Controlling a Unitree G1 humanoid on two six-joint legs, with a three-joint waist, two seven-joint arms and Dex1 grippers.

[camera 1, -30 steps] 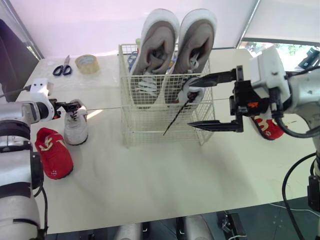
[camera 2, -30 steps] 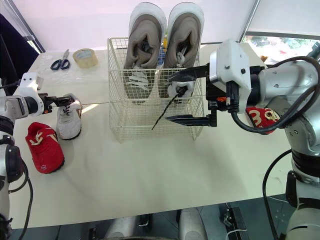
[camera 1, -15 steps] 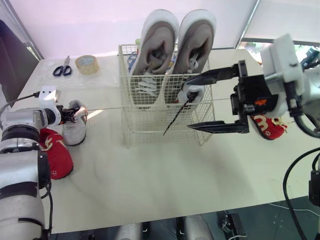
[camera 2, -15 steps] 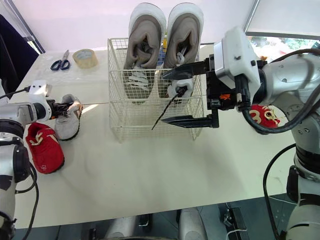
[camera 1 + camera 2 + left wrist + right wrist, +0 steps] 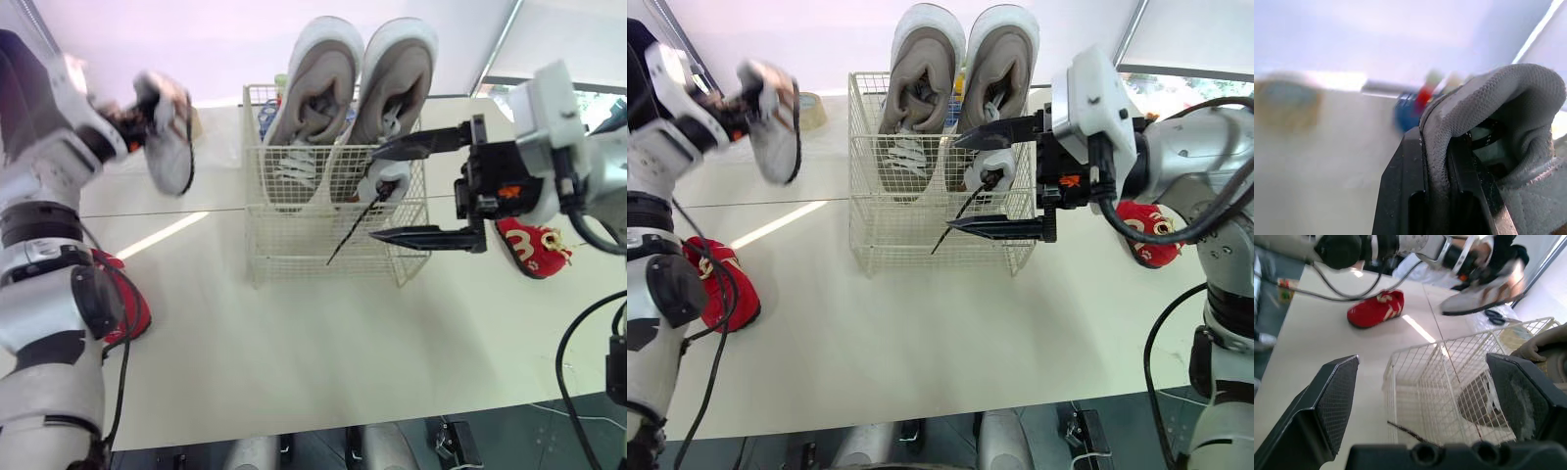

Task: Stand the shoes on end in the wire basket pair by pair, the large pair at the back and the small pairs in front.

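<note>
While the left gripper point(image 5: 130, 117) is clenched on the heel collar of a small grey shoe point(image 5: 168, 135) and holds it in the air, clear of the table point(image 5: 294, 362) and off to the left of the wire basket point(image 5: 313, 250), I would say the step in hand is bringing over the second shoe of the first small pair; in the left wrist view a black finger point(image 5: 1405, 186) sits pressed against the padded collar, so the hold looks firm. The large pair point(image 5: 323, 88) stands on end along the back of the basket, toes down and heels well above the rim; its part of the job looks done. A small white shoe point(image 5: 384, 182) stands in the front right of the basket, with a black lace point(image 5: 348, 237) trailing out through the wire. The right gripper point(image 5: 377, 195) hangs just by that front right corner with its jaws spread wide and nothing between them. One red shoe point(image 5: 132, 305) lies on the table at the left and the other red shoe point(image 5: 529, 250) at the right, well apart; that pair is not yet begun. Next, to my eye, the held shoe must travel over the rim and go down toe first beside its mate; the gap in front of the large pair looks narrow, and the loose lace could snag.
</note>
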